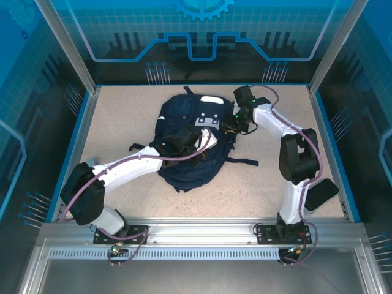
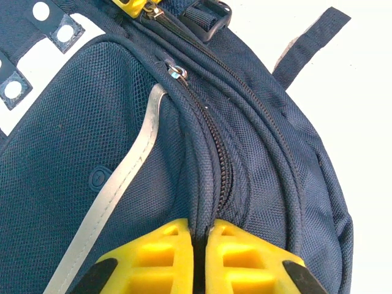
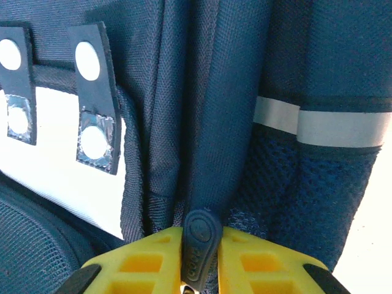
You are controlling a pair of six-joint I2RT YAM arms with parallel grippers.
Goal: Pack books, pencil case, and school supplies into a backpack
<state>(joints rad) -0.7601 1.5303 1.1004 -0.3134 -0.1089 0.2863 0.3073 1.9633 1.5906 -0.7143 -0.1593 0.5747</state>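
Partly hidden, backpack [image 3: 233, 92] zipper pull [image 3: 202, 229] pinched in right pincer [image 3: 200, 245]

The speckled table [image 1: 122, 122] bears the backpack [image 1: 187, 177] (mid-table) and a flat black thing [image 1: 321, 193] far right.

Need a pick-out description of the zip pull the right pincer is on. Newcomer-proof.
Start at the navy backpack lying mid-table and go to its end with the white panel. There the zip pull sits pinched in the right pincer. It is a dark, rounded rubbery tab, unlike the small shiny metal slider seen from the left wrist.
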